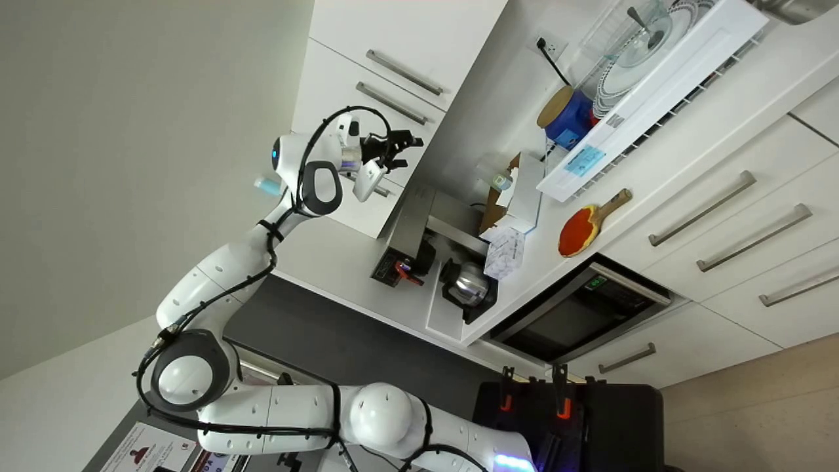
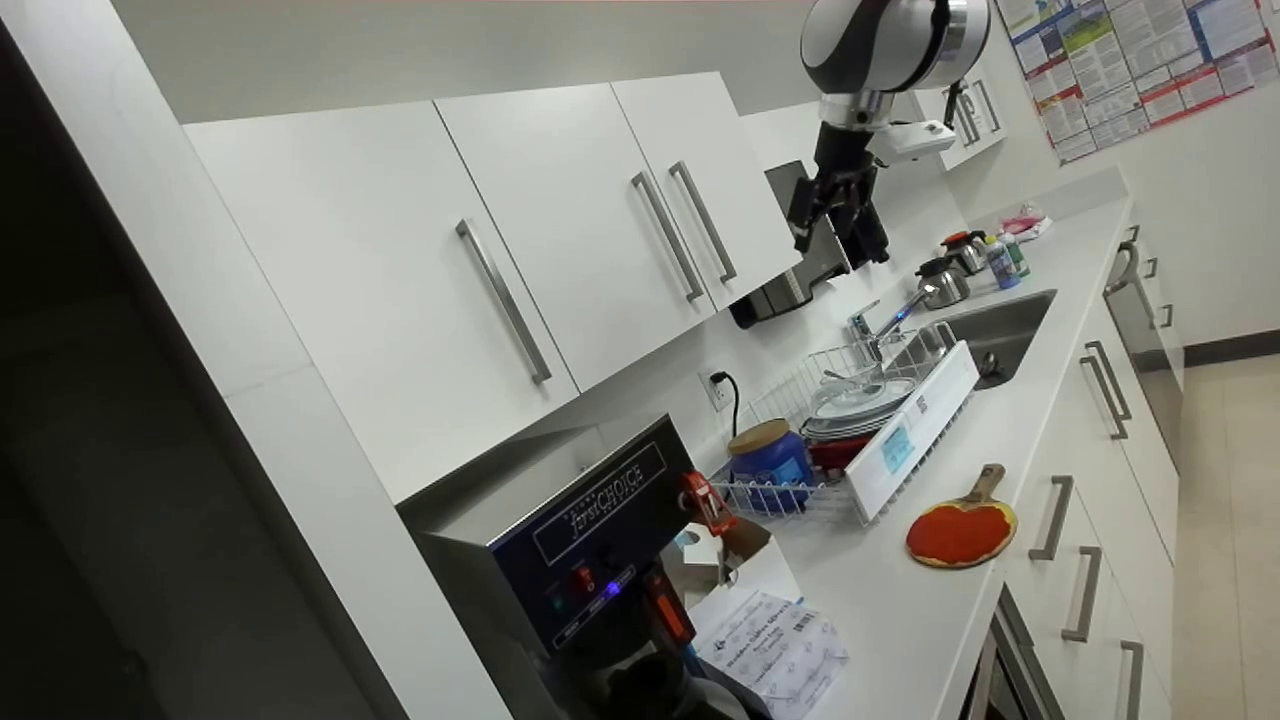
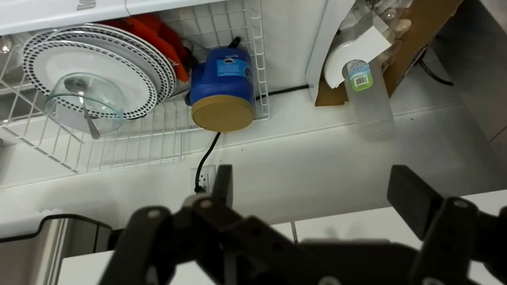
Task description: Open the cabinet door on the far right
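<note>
In an exterior view the white wall-cabinet doors stand shut in a row, and the rightmost cabinet door [image 2: 685,135] has a slim silver bar handle [image 2: 704,222]. In an exterior view it appears as the top panel [image 1: 419,26], with its handle [image 1: 404,72]. My gripper [image 3: 313,186] is open and empty, its fingers wide apart. In an exterior view the gripper [image 1: 409,153] overlaps the middle doors; in an exterior view the gripper [image 2: 843,247] shows right of the row, so its gap to the doors is unclear. The wrist view shows white panels [image 3: 356,223] below the fingers, partly hidden.
Below are a white dish rack [image 2: 915,430] with plates and a blue tub [image 3: 223,75], an outlet [image 3: 205,178], and an open box [image 3: 323,51] with a plastic bottle [image 3: 368,99]. A coffee machine [image 2: 600,510] stands under the cabinets. A pizza-like paddle [image 1: 580,229] lies on the counter.
</note>
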You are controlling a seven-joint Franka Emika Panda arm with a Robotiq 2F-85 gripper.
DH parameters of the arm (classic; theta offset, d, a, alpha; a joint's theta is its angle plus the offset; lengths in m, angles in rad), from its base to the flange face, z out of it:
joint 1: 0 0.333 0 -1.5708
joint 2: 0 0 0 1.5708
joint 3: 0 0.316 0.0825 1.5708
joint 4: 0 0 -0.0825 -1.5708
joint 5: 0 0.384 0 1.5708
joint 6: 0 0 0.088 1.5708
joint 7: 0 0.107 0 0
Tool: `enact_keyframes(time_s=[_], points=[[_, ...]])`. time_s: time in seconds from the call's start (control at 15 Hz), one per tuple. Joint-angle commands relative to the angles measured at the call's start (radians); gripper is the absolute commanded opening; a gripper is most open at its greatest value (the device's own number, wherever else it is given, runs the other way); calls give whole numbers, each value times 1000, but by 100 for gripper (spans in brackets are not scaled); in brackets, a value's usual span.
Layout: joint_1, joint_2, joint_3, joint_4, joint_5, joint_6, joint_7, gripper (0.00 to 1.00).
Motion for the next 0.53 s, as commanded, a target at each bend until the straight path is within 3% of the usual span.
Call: enact_keyframes(time_s=[0.0, 0.2, 0.47], points=[[18, 19, -9, 14, 40, 49, -19, 100], [65, 93, -32, 85, 127, 172, -68, 100], [160, 185, -88, 205, 299, 270, -263, 100]])
